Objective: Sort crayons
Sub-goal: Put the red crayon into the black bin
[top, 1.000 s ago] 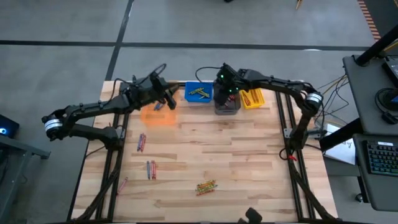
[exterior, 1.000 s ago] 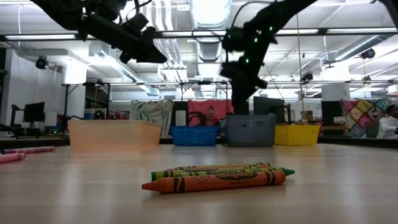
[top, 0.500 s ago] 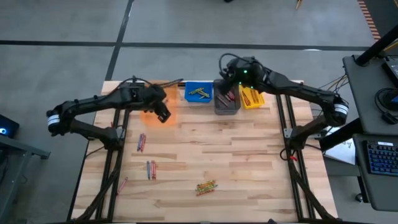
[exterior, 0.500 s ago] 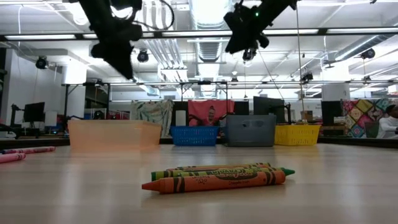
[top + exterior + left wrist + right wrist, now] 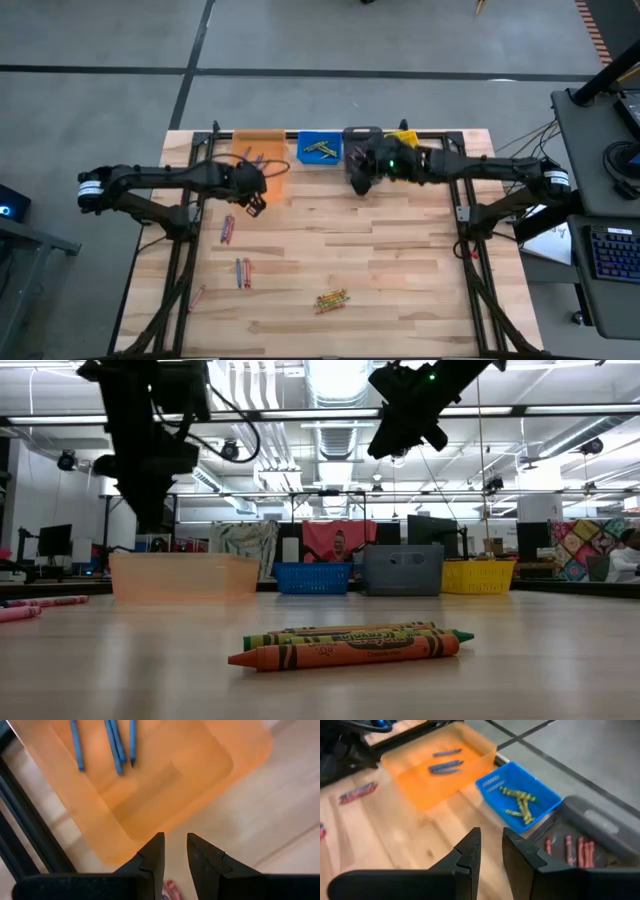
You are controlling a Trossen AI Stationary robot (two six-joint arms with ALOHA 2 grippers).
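Left gripper (image 5: 254, 204), jaws nearly together and empty, above the orange bin's (image 5: 150, 795) near edge — closest loose crayons (image 5: 228, 229) just toward the table's front, long axes front-to-back. Right gripper (image 5: 362, 183) beside the grey bin (image 5: 600, 827), narrow gap, nothing held — much farther from them
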